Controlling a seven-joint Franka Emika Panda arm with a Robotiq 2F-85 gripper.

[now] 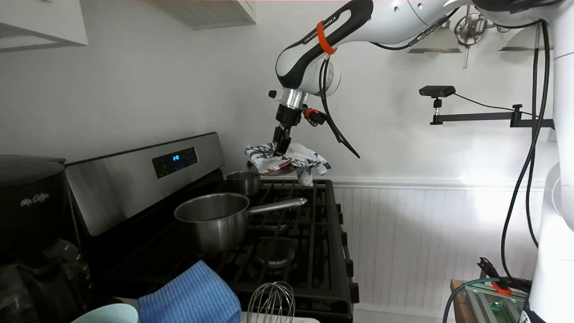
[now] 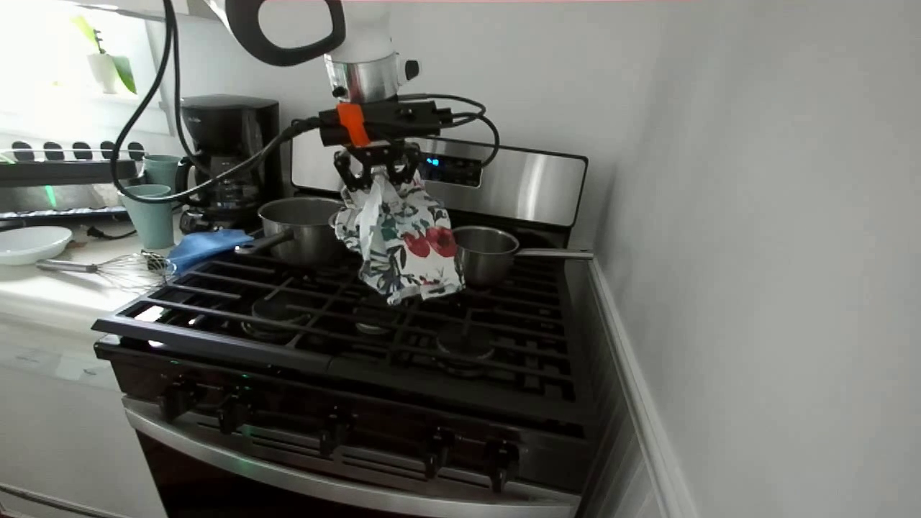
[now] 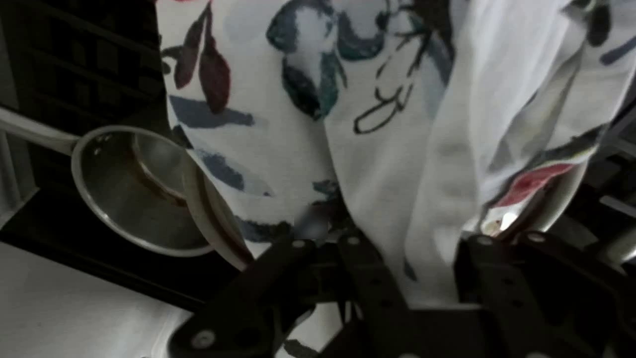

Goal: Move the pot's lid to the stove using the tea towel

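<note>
Above the gas stove [image 2: 388, 392], my gripper [image 2: 379, 180], pinched on the floral tea towel [image 2: 414, 244], should lower the pot lid [image 3: 214, 214] level.

A pale wall [image 1: 385, 148] rises over white beadboard [image 1: 403, 251], and a window [image 2: 43, 65] glows brightly.

There are two pots [image 2: 309, 243], one lid [image 3: 211, 214], two cloths [image 2: 403, 255], two cups [image 2: 150, 221], one whisk [image 2: 88, 268] and five knobs [image 2: 333, 430].

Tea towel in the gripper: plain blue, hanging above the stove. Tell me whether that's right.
The colour is wrong: in an exterior view, the tea towel in the gripper is white with a floral print, hanging above the stove.
</note>
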